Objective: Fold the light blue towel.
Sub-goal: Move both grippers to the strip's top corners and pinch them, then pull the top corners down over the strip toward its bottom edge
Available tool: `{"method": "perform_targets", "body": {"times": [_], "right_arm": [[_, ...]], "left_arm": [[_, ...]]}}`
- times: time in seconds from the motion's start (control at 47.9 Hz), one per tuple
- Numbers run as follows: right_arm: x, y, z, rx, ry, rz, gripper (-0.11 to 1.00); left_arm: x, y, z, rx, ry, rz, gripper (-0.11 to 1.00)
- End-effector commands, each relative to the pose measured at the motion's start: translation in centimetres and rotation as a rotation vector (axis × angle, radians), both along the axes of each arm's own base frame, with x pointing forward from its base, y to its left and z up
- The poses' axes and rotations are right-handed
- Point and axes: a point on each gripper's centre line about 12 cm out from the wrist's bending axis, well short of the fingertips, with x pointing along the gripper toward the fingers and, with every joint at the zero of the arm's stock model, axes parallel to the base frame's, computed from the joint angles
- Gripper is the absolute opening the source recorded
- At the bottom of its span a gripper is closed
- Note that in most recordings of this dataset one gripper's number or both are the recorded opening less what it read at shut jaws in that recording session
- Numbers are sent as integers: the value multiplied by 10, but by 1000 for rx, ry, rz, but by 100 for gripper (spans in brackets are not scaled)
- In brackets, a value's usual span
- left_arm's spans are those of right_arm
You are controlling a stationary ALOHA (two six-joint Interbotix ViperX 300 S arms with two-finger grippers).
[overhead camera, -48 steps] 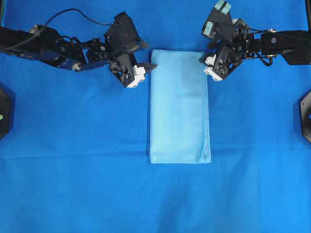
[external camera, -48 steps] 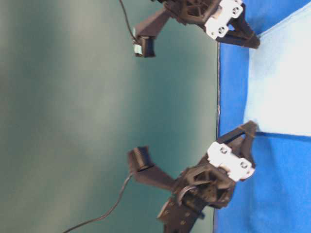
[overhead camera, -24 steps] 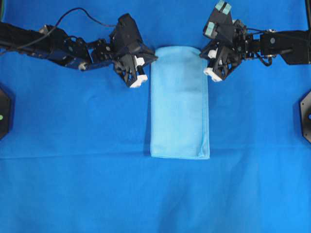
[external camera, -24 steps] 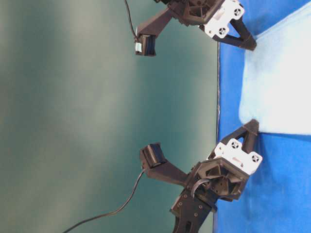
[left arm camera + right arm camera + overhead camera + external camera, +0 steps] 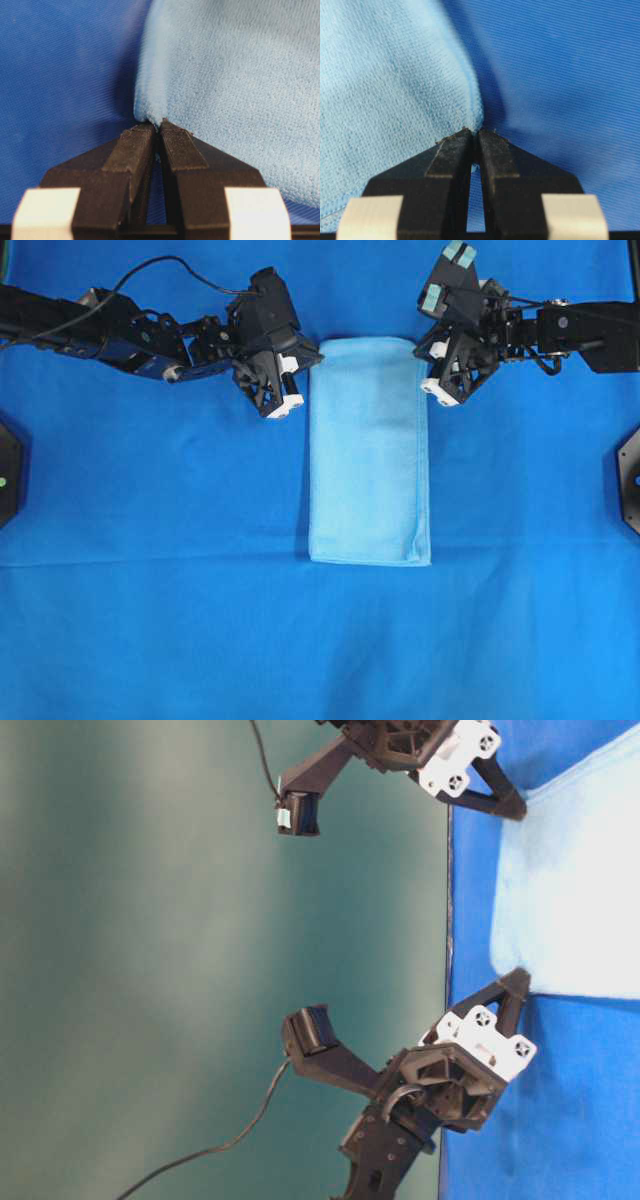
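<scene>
Pinching both far corners: left gripper [image 5: 308, 358] clenched on the upper-left corner of the light blue towel [image 5: 368, 455], right gripper [image 5: 424, 348] clenched on its upper-right corner. Wrist views confirm each pair of fingertips [image 5: 160, 131] closed with cloth nipped between them. Towel lies as a tall narrow rectangle at centre frame on the royal-blue sheet [image 5: 150, 620], already folded lengthwise by the look of the doubled lower-right edge. Upper edge appears slightly lifted and rounded in the table-level view.

Step in hand, as judged: start of the second fold. Next move calls for raising both corners evenly, carrying them toward the lower edge, and aligning them before release; uneven travel would skew the fold.
</scene>
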Motion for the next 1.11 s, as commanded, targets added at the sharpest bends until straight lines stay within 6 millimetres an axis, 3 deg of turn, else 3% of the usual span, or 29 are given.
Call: {"method": "perform_targets", "body": {"times": [0.0,0.334,0.522,0.856,1.086], "right_arm": [[2,-5,20,-37,-29,-10,5],[4,-9,32,-66,-50,-7,5],[4,2,48,-80,-91,10,5],[-1,63,85,-84,-116,82,5],[-5,125,83,10,-77,161,5]], "left_arm": [[3,9,25,35,-55,11,3],[1,16,33,51,-45,16,3],[1,-2,52,64,-74,-24,3],[-5,-66,75,69,-112,-167,3],[-12,-122,89,66,-141,-303,3]]}}
